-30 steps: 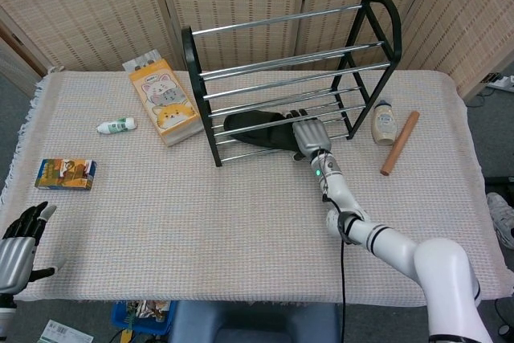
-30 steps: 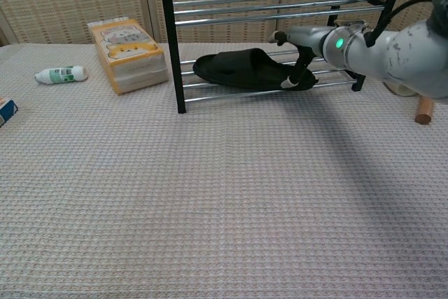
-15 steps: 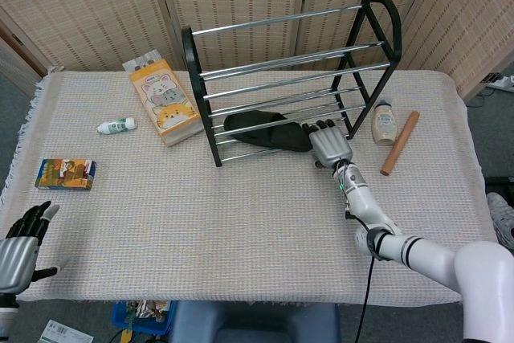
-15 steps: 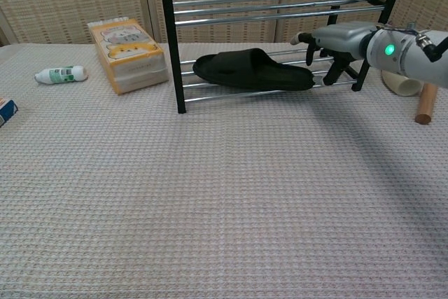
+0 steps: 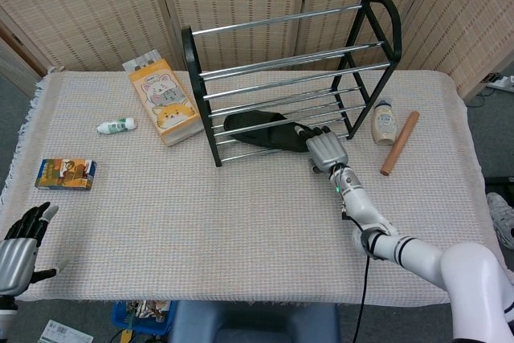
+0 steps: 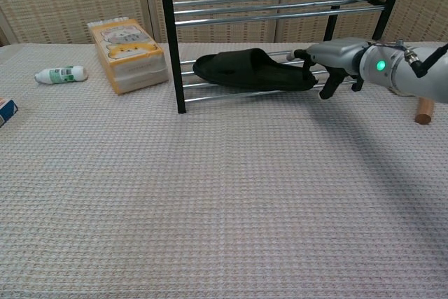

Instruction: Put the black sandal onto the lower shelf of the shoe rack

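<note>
The black sandal (image 5: 261, 128) (image 6: 252, 69) lies flat on the lower bars of the black-framed shoe rack (image 5: 201, 94) (image 6: 172, 40), toe towards the left post. My right hand (image 5: 325, 150) (image 6: 334, 61) hovers at the sandal's right end with its fingers stretched out towards it and nothing in its grasp. Whether the fingertips touch the sandal I cannot tell. My left hand (image 5: 18, 251) hangs at the lower left, over the table's front corner, with its fingers spread and holding nothing. It appears only in the head view.
An orange cat-print carton (image 5: 165, 102) (image 6: 127, 54) lies left of the rack. Further left are a white tube (image 5: 116, 125) (image 6: 61, 73) and a small colourful box (image 5: 66, 173). Right of the rack lie a pale bottle (image 5: 385, 122) and a wooden stick (image 5: 399, 143) (image 6: 424, 111).
My right hand drew away from the sandal to the right, then came back a little to the sandal's end. The sandal stayed on the lower bars. The left hand has not moved.
</note>
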